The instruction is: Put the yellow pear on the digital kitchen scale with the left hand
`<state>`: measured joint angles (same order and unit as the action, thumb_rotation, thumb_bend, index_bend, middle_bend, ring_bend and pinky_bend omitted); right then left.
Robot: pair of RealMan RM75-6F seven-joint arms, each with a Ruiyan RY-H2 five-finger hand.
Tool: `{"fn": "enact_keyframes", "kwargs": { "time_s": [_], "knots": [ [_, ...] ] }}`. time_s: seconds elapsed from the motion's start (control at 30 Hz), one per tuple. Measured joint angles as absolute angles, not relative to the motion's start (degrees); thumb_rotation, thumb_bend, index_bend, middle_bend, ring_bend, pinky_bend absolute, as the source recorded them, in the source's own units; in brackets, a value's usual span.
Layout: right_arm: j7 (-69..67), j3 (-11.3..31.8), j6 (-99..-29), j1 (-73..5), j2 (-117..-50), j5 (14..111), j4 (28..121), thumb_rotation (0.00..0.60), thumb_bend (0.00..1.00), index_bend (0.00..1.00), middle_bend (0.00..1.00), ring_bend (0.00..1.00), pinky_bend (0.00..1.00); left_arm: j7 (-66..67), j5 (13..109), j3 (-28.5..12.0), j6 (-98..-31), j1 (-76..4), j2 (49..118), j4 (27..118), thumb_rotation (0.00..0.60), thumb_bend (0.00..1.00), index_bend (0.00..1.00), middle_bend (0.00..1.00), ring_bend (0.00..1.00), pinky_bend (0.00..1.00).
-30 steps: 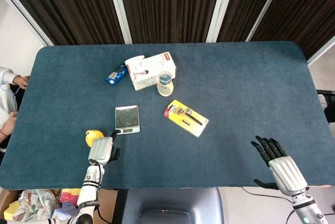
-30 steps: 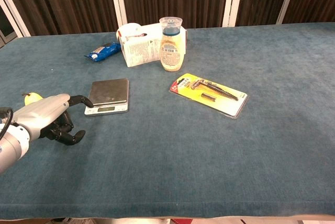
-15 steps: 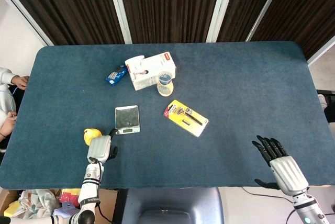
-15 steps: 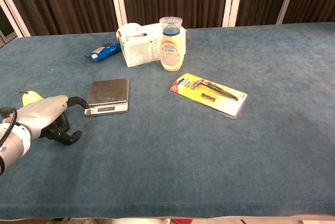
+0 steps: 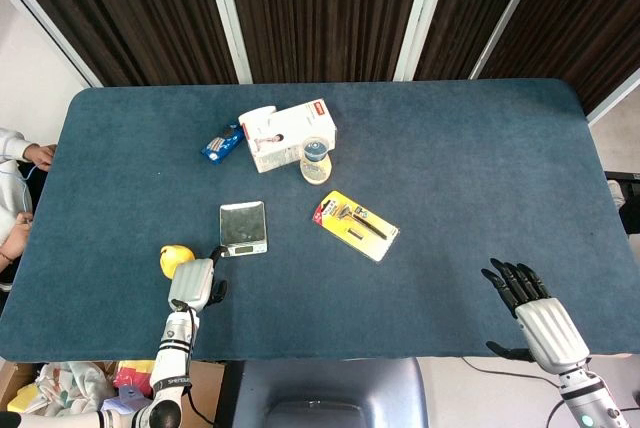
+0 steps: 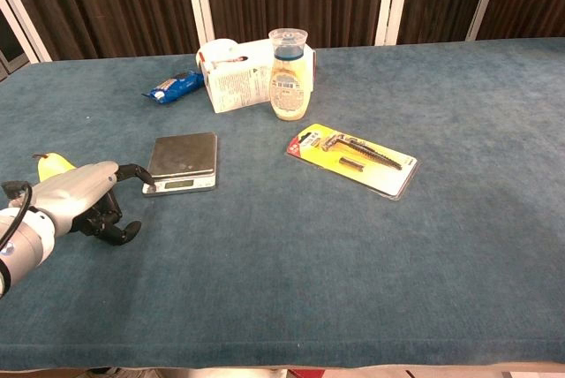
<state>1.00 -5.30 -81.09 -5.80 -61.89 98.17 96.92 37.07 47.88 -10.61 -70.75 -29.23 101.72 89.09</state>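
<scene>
The yellow pear lies on the blue table, not yet lifted, just beside the left hand, which holds nothing with loosely curled fingers, near the bare digital kitchen scale.

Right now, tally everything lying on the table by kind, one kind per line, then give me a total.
Fruit: 1, pear
Scale: 1
Boxes: 1, white carton
Jars: 1
Snack packets: 1, blue
Tool packs: 1, yellow card
Total: 6
</scene>
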Motion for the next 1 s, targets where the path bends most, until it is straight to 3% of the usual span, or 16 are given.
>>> {"fn": "enact_keyframes", "kwargs": {
  "time_s": [1.0],
  "knots": [
    [0.99,-5.21,-81.25,-5.77,-61.95,98.19,96.98,0.6,0.16,0.0,0.0,0.0,0.0,36.34,47.94,-9.13,-70.12,-29.2,101.18,88.86,0.6,0.42,0.23,1.0,1.0,1.0]
  ]
}}
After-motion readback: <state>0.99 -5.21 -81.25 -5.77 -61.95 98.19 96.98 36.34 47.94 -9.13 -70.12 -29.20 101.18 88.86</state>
